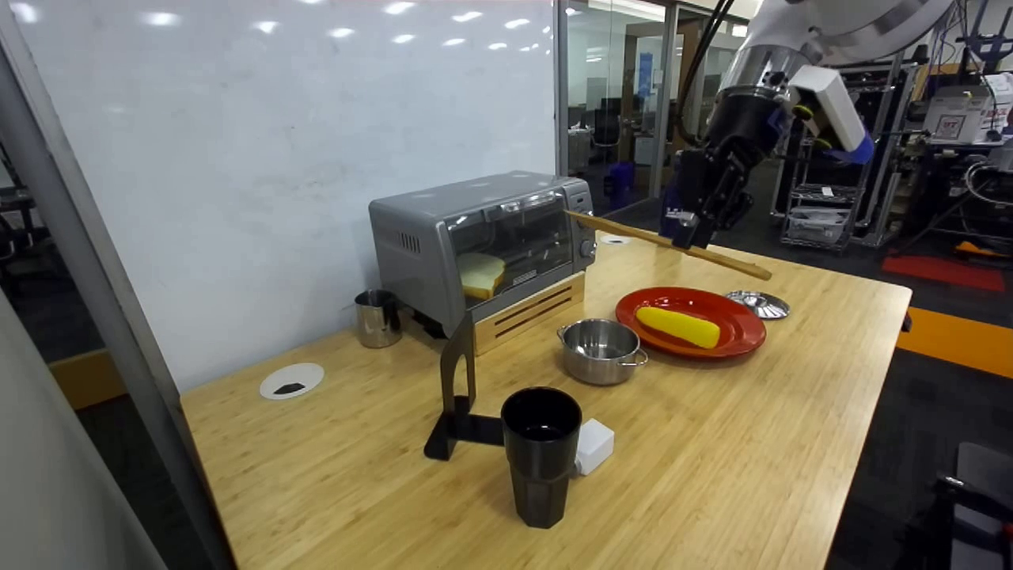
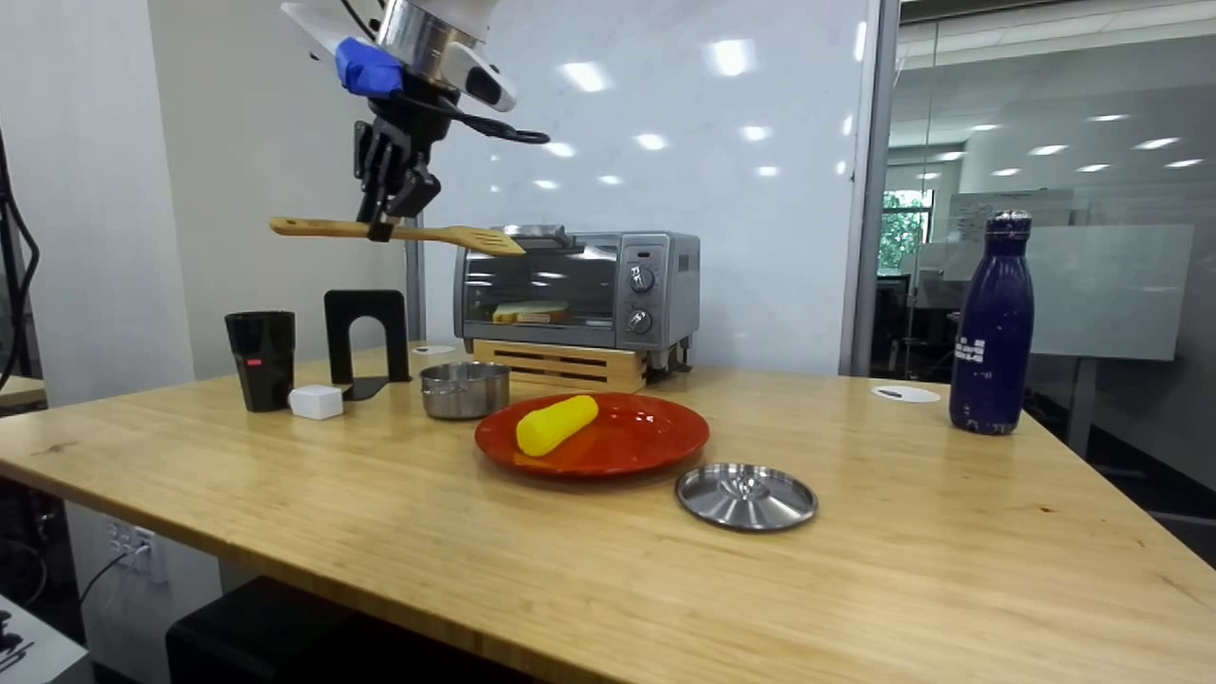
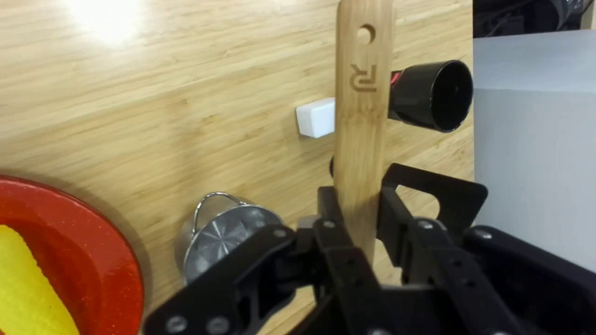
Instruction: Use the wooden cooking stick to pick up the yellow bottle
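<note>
- the gripper [image 3: 357, 200] clasps the wooden cooking stick [image 2: 418, 234] partway along its handle, jaws pressed to both sides, and holds it aloft over the table [image 2: 380, 513].
- the yellow bottle [image 2: 559, 425] lies on its side on the red plate [image 2: 655, 432], nearer the rim that faces the metal pot [image 2: 465, 394].
- bottle and stick are well apart: the bottle is lower and off to one side of the stick.
- the plate stands between the toaster oven [image 2: 579, 294] and the table's long free edge, with the metal lid [image 2: 748, 503] just beside its rim.
</note>
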Action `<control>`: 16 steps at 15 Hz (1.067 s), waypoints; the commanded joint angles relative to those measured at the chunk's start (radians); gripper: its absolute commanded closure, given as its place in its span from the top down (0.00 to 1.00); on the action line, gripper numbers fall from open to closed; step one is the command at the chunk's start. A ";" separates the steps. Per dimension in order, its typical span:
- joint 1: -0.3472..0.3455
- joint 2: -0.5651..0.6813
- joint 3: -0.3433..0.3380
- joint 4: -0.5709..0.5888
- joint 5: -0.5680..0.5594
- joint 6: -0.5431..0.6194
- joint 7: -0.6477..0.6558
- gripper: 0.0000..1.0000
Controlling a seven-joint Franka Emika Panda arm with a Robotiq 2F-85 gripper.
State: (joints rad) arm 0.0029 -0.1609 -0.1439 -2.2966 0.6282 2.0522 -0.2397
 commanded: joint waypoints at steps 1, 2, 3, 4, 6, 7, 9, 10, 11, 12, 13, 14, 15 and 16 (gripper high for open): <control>-0.050 0.134 -0.022 0.050 0.104 -0.010 0.033 0.06; -0.063 0.155 -0.024 0.053 0.143 -0.021 0.041 0.06; -0.072 0.175 -0.024 0.059 0.192 -0.043 0.042 0.06; -0.084 0.195 -0.025 0.068 0.250 -0.088 0.010 0.06; -0.097 0.223 -0.016 0.074 0.346 -0.150 -0.001 0.06; -0.099 0.232 -0.012 0.075 0.383 -0.174 -0.006 0.06; -0.101 0.254 -0.009 0.081 0.437 -0.211 -0.002 0.06; -0.103 0.269 -0.009 0.087 0.456 -0.231 0.001 0.06; -0.108 0.288 -0.013 0.091 0.469 -0.260 0.002 0.06; -0.111 0.307 -0.015 0.094 0.476 -0.271 0.007 0.06; -0.118 0.325 -0.018 0.098 0.481 -0.288 0.013 0.06; -0.125 0.344 -0.021 0.101 0.484 -0.301 0.022 0.06; -0.132 0.359 -0.024 0.100 0.480 -0.304 0.029 0.06; -0.138 0.374 -0.026 0.102 0.477 -0.303 0.040 0.06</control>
State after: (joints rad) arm -0.1008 0.1485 -0.1705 -2.2301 1.0904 1.7918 -0.2232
